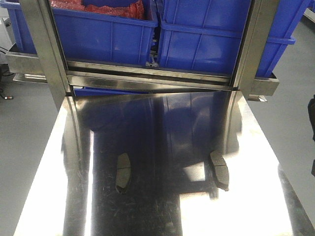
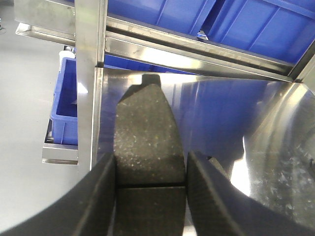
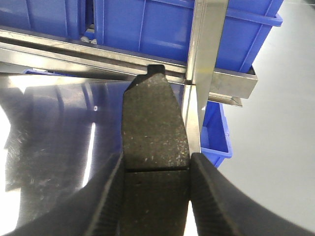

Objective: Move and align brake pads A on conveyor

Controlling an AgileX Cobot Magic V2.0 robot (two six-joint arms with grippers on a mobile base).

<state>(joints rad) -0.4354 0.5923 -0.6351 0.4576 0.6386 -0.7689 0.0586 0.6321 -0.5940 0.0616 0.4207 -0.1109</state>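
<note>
Seen from the front: shiny steel table (image 1: pixel 162 128) with two dark brake pads lying flat on it, well apart, one pad (image 1: pixel 123 172) toward the table's left side and another pad (image 1: pixel 219 169) toward its right. Blue bins (image 1: pixel 206 39) behind the table's far edge. Over the table's left edge, left gripper (image 2: pixel 150 162), fingers (image 2: pixel 98 196) pinching a third pad (image 2: pixel 147 123) by its long sides. Over the table's right edge, right gripper (image 3: pixel 157 162) clamped likewise on a fourth pad (image 3: pixel 155 123), grooved face up.
</note>
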